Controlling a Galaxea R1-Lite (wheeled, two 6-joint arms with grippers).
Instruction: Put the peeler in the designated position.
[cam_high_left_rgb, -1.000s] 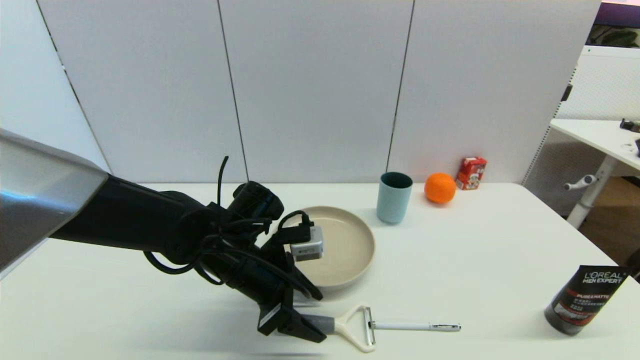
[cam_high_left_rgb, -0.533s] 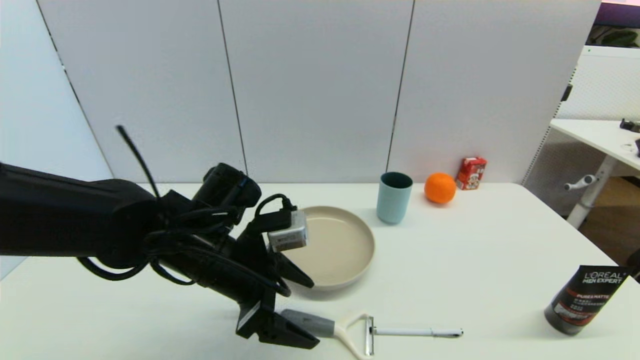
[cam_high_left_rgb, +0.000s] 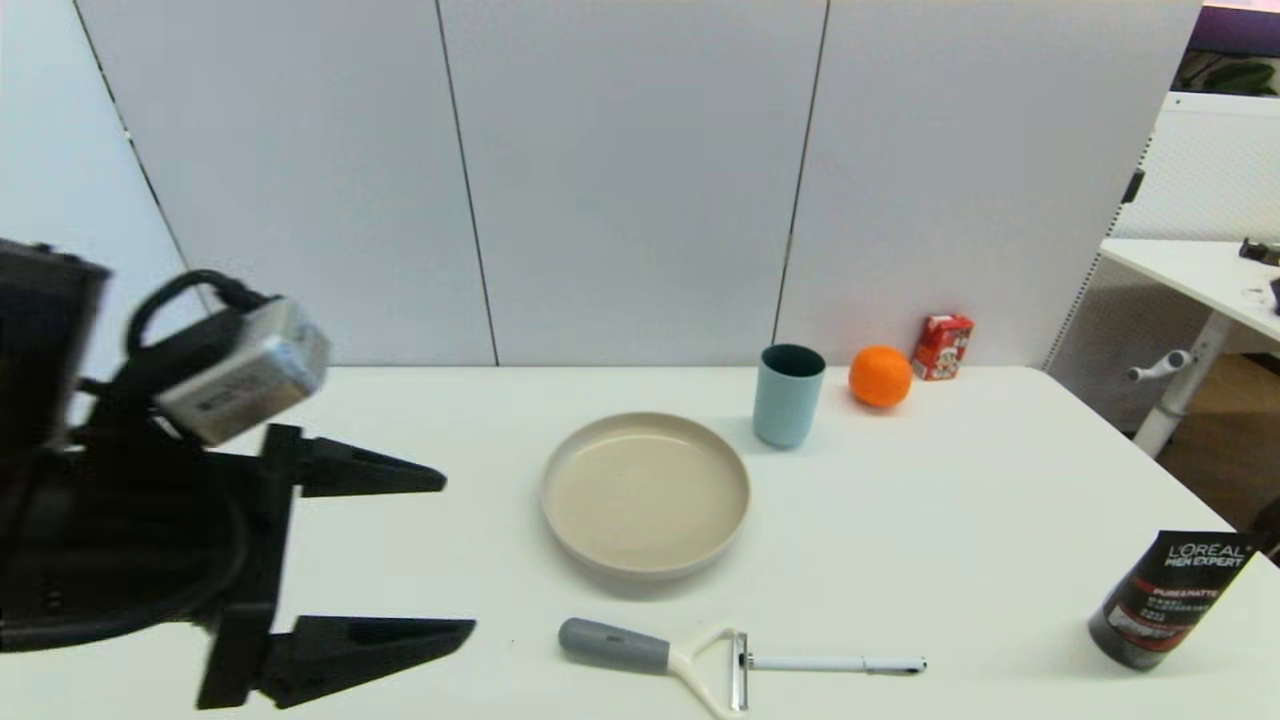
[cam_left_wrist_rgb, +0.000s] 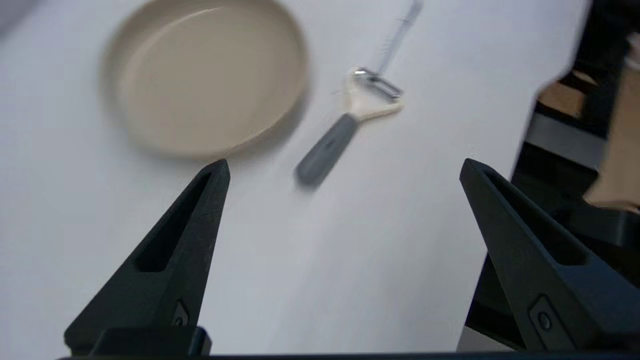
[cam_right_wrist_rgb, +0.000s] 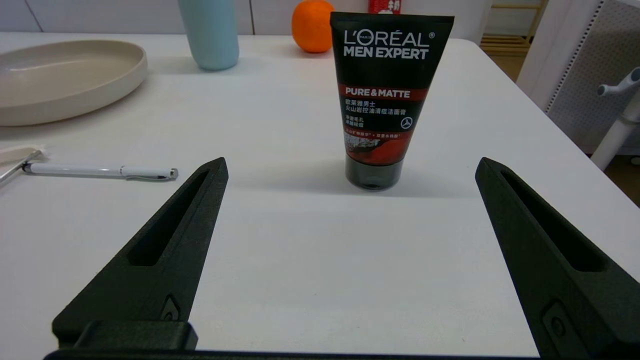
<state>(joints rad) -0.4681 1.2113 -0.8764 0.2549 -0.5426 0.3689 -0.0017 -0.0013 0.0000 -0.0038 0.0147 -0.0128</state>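
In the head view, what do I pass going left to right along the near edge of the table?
Left tool, open → peeler → pen → L'Oreal tube.

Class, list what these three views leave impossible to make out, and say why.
1. Peeler blade touching the pen: too fine in the head view, blurred in the left wrist view.
2. Red carton print: too small.
3. Right tool: outside the head view.
4. Peeler's fork tip: cut by the head view's bottom edge.
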